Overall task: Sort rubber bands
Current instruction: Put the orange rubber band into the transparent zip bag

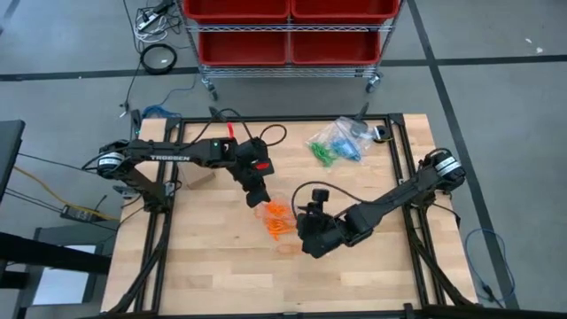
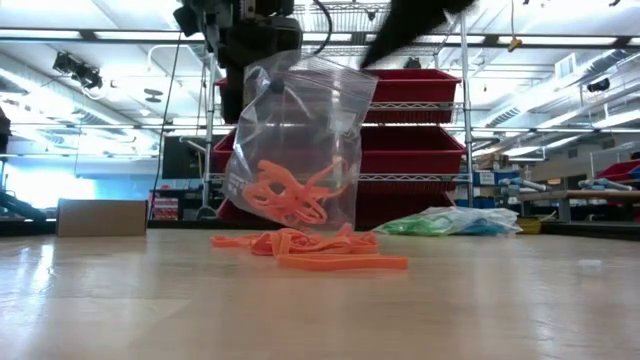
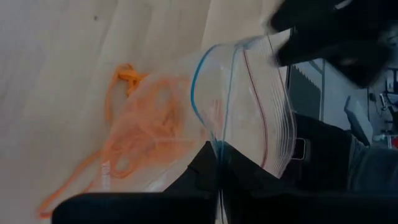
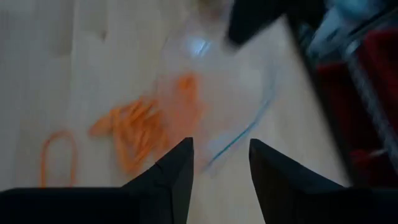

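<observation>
A clear zip bag (image 2: 300, 140) hangs in the middle of the table from my left gripper (image 1: 257, 197), which is shut on it. Orange rubber bands (image 2: 295, 195) lie tangled inside its lower half. More orange bands (image 1: 280, 226) lie loose in a pile on the wood beside the bag, and a single loop (image 4: 57, 155) lies apart. My right gripper (image 4: 219, 165) is open, just right of the bag, with its fingers over the bag's blue zip line (image 4: 249, 127). Whether it touches the bag cannot be told. My left gripper pinches the bag by the rim of its open mouth (image 3: 219, 149), between the two fingers, coming from above. The bag hangs upright below the fingers with its mouth gaping. Its lower end (image 2: 300, 228) reaches down to the loose bands on the table.
A second clear bag with green and blue bands (image 1: 337, 142) lies near the far right corner. A small cardboard box (image 1: 199, 177) stands at the left under my left arm. A rack with red bins (image 1: 288, 27) stands beyond the far edge. Bare wood shows along the near side.
</observation>
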You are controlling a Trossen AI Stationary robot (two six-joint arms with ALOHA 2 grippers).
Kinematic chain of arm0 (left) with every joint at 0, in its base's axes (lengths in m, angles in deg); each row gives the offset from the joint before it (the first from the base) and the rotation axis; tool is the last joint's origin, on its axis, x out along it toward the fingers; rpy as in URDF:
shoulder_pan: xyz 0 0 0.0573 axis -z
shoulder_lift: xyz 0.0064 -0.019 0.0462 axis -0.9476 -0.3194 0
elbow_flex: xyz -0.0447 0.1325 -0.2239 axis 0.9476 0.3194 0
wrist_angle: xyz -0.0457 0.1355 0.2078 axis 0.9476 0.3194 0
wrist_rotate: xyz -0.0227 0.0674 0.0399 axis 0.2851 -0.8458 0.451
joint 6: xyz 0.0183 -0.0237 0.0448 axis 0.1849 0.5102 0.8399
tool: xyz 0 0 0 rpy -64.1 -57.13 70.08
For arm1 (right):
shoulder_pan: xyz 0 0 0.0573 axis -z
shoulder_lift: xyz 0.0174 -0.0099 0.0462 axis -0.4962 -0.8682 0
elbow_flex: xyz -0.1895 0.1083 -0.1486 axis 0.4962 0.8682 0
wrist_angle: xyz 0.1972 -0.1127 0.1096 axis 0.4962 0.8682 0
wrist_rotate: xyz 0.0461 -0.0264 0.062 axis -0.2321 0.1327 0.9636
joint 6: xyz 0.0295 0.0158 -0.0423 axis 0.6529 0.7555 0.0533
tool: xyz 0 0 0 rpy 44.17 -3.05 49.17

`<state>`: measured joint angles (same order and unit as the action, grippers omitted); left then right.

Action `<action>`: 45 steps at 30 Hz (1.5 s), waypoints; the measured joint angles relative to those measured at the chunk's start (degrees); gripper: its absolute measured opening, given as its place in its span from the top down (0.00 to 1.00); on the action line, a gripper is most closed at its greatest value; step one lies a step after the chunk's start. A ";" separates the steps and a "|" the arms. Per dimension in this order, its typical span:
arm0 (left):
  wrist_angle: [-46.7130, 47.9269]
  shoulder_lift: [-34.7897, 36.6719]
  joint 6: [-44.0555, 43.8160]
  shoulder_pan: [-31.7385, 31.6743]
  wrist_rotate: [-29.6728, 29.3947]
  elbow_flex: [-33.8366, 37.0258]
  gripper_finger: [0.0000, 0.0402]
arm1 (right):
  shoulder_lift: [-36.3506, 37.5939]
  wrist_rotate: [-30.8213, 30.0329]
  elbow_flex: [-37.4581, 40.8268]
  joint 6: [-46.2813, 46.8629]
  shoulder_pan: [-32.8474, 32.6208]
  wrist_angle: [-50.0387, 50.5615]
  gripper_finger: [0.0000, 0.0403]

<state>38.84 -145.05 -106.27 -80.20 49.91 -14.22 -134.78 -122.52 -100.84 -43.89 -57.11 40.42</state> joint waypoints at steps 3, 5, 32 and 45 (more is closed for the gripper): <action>0.56 0.54 -0.19 -0.91 0.84 0.00 0.96 | -0.55 4.91 6.92 5.36 -0.58 -6.28 0.65; 1.00 1.20 -0.38 -1.53 1.73 0.00 0.96 | -0.55 9.96 11.93 7.38 -0.88 -14.30 0.65; 6.75 1.97 -0.13 -8.21 -0.96 0.00 0.96 | -13.39 24.07 21.49 -3.92 -0.54 -45.81 0.67; 6.56 1.95 -0.11 -7.95 -1.00 0.00 0.96 | -13.52 26.97 21.60 -4.50 1.86 -44.67 0.98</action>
<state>45.40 -143.10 -106.38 -88.15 48.91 -14.22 -148.29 -95.55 -79.24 -48.39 -55.25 -4.26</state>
